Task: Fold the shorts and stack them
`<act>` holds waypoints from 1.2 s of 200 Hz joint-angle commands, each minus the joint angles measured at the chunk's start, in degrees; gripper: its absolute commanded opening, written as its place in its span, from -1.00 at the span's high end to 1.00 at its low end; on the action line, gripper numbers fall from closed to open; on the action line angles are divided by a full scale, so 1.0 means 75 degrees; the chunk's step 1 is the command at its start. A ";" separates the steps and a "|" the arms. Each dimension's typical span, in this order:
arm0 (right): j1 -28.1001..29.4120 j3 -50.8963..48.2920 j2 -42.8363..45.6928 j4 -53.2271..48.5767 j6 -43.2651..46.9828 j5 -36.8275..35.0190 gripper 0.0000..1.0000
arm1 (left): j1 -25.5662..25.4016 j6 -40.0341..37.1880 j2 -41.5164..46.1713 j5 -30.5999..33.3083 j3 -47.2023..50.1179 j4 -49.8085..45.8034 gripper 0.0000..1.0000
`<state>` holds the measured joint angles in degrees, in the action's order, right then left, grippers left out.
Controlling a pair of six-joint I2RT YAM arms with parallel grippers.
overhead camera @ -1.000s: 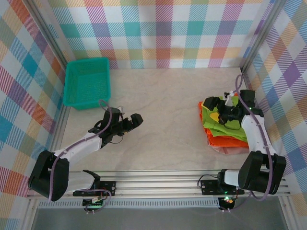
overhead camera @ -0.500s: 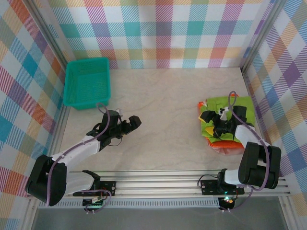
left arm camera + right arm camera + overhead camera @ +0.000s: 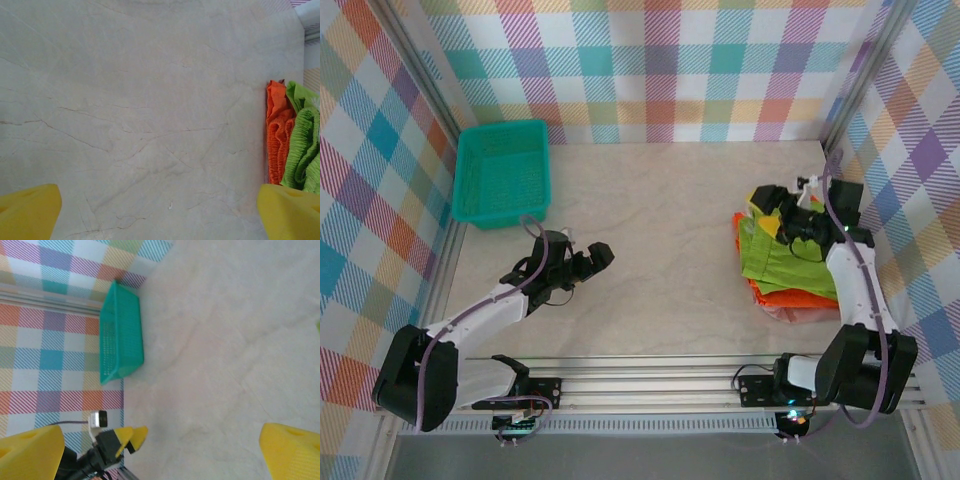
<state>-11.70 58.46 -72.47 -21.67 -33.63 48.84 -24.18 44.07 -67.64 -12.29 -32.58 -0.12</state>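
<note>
Since the top view has the shorts stacked at the right side of the table (image 3: pixel 670 240), green shorts (image 3: pixel 782 258) on top, orange shorts (image 3: pixel 802 297) under, pink shorts (image 3: pixel 788 313) peeking out at the bottom, I'd call them light, floppy and slidey, so pinch a waistband edge, not the middle; the right gripper (image 3: pixel 770 208) hangs wide open and empty over the pile's far left corner, and the left gripper (image 3: pixel 592 258) is open over bare table, well apart from the pile. Left wrist view: yellow fingertips (image 3: pixel 27 212) are spread with nothing between, and the ruffled elastic of the orange and green pairs shows at the right, best bite I reckon. Right wrist view: fingertips (image 3: pixel 292 450) are spread and empty, facing the basket (image 3: pixel 121 340).
</note>
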 commanded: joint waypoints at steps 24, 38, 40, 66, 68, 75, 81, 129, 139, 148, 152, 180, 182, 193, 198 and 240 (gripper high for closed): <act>0.0358 0.1214 -0.1758 0.0451 -0.0317 -0.0092 -0.99 | 0.0096 -0.0140 0.0514 0.0261 0.0015 -0.0418 -1.00; 0.0431 0.1423 -0.2332 0.0696 -0.0399 -0.0153 -0.99 | 0.0096 -0.0177 0.0600 0.0293 -0.0004 -0.0526 -1.00; 0.0432 0.1433 -0.2416 0.0736 -0.0417 -0.0164 -0.99 | 0.0096 -0.0174 0.0609 0.0292 -0.0004 -0.0541 -1.00; 0.0447 0.1345 -0.3445 0.1094 -0.0403 -0.0296 -0.99 | 0.0096 -0.0177 0.0742 0.0325 0.0018 -0.0616 -1.00; 0.0444 0.1317 -0.3494 0.1099 -0.0377 -0.0326 -0.99 | 0.0099 -0.0171 0.0750 0.0326 0.0028 -0.0622 -1.00; 0.0446 0.1232 -0.3766 0.1099 -0.0265 -0.0409 -0.99 | 0.0096 -0.0170 0.0775 0.0329 0.0041 -0.0635 -1.00; 0.0430 0.1129 -0.3955 0.1117 -0.0190 -0.0468 -0.99 | 0.0096 -0.0181 0.0800 0.0341 0.0060 -0.0652 -1.00; 0.0389 -0.0074 -0.4449 0.2244 -0.0482 -0.0466 -0.98 | 0.0097 -0.0158 0.1081 0.0455 0.0195 -0.0755 -1.00; 0.0388 -0.0170 -0.4364 0.2336 -0.0517 -0.0465 -0.99 | 0.0098 -0.0169 0.1149 0.0475 0.0198 -0.0807 -1.00; 0.0383 -0.0177 -0.4280 0.2327 -0.0532 -0.0483 -0.99 | 0.0096 -0.0181 0.1207 0.0510 0.0184 -0.0859 -1.00; 0.0388 -0.0177 -0.4218 0.2323 -0.0529 -0.0469 -0.99 | 0.0105 -0.0193 0.1231 0.0530 0.0184 -0.0882 -1.00; 0.0387 0.0040 -0.3707 0.2158 -0.0472 -0.0272 -0.99 | 0.0096 -0.0295 0.1423 0.0683 0.0133 -0.1110 -1.00; 0.0388 0.0059 -0.3664 0.2141 -0.0459 -0.0267 -0.99 | 0.0096 -0.0312 0.1439 0.0709 0.0127 -0.1133 -1.00; 0.0394 0.0163 -0.3204 0.2046 -0.0340 -0.0208 -0.99 | 0.0096 -0.0422 0.1491 0.0776 0.0048 -0.1269 -1.00; 0.0405 0.0210 -0.2994 0.1975 -0.0261 -0.0218 -0.99 | 0.0096 -0.0483 0.1527 0.0813 -0.0008 -0.1351 -1.00; 0.1084 0.0443 -0.0567 0.0701 0.1867 -0.1888 -0.99 | 0.0101 -0.1312 0.1768 0.2449 -0.0814 -0.2736 -1.00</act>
<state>-7.27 60.01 -86.83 -10.04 -31.51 43.44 -24.16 39.46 -56.71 -4.05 -34.26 -13.61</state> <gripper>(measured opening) 0.994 0.999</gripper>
